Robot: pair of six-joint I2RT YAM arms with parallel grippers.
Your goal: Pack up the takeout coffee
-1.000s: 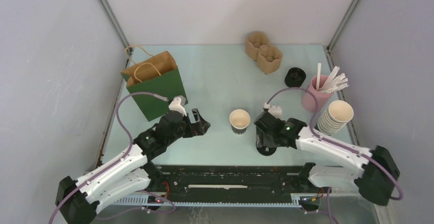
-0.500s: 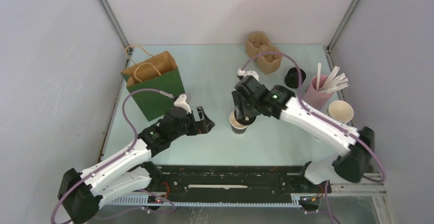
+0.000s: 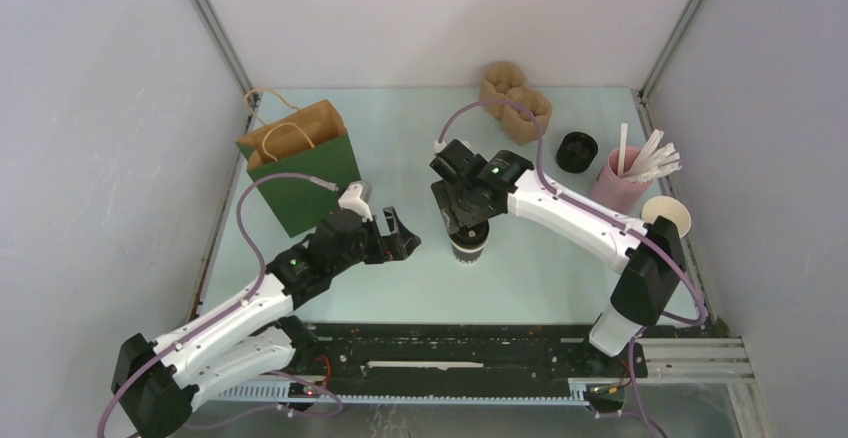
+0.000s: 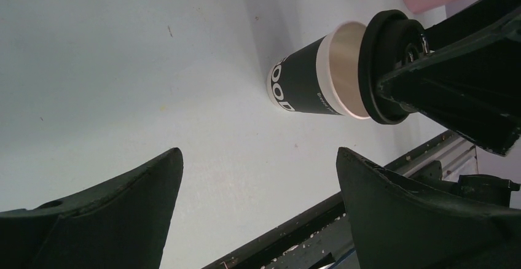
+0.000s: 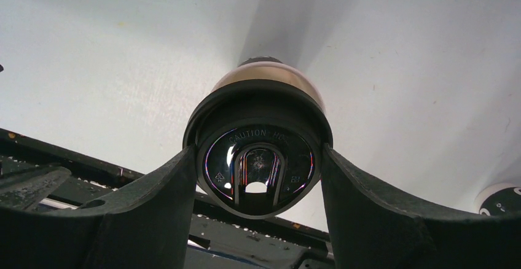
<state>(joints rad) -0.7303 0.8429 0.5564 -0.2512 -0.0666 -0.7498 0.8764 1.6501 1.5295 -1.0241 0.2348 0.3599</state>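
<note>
The takeout coffee cup (image 4: 304, 85) has a dark wall with white print and stands upright on the table (image 3: 420, 148) in the middle. In the top view the cup (image 3: 468, 250) is mostly under my right wrist. A round black lid (image 5: 258, 158) sits at the cup's rim, slightly tilted in the left wrist view. My right gripper (image 5: 258, 152) is shut on this lid from above, a finger pressed on each side. To the cup's left, my left gripper (image 4: 259, 152) stands wide open with nothing in it, pointing at the cup from a short distance.
A green and brown paper bag (image 3: 300, 163) stands open at the left. Cardboard cup holders (image 3: 515, 98) lie at the back. At the right are a stack of black lids (image 3: 576, 150), a pink cup of white straws (image 3: 622, 180) and nested lidless paper cups (image 3: 665, 216).
My right arm has carried the black lid from the right of the cup over to it and up to its rim. The left gripper has shifted only slightly.
</note>
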